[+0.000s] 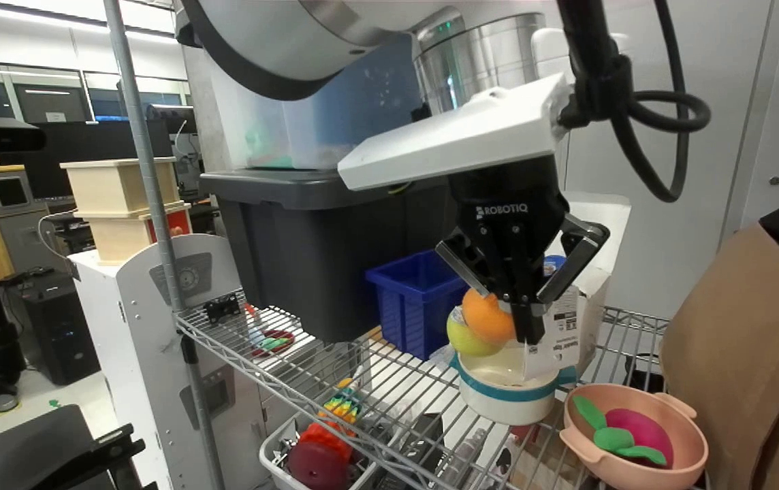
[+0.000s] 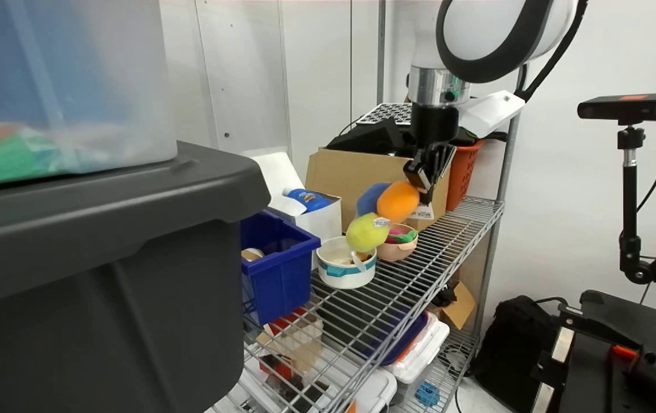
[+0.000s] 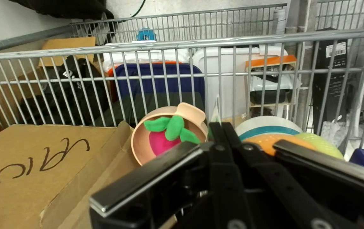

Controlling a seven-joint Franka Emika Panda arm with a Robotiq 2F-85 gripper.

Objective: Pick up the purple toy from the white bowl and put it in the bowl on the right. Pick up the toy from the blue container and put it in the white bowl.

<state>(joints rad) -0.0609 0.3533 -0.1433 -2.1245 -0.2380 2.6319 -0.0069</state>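
My gripper (image 1: 531, 330) is shut, and the yellow and orange toy (image 2: 398, 202) hangs beside its fingertips. A thin pale piece is pinched there in the wrist view; how it joins the toy is hard to see. The toy's yellow lobe (image 1: 472, 337) is just over the rim of the white bowl (image 1: 509, 391). A blue lobe (image 2: 369, 199) shows in an exterior view. The purple toy (image 3: 161, 142), with green leaves, lies in the peach-pink bowl (image 3: 190, 111), which is the bowl on the right. The blue container (image 2: 282, 287) holds a small pale item (image 2: 252, 254).
A dark grey tote (image 1: 314, 252) stands beside the blue container. Close behind the gripper is an open white box (image 1: 570, 327). A cardboard box (image 3: 42, 178) borders the peach-pink bowl. All stand on a wire shelf (image 2: 448, 241) with an open front edge.
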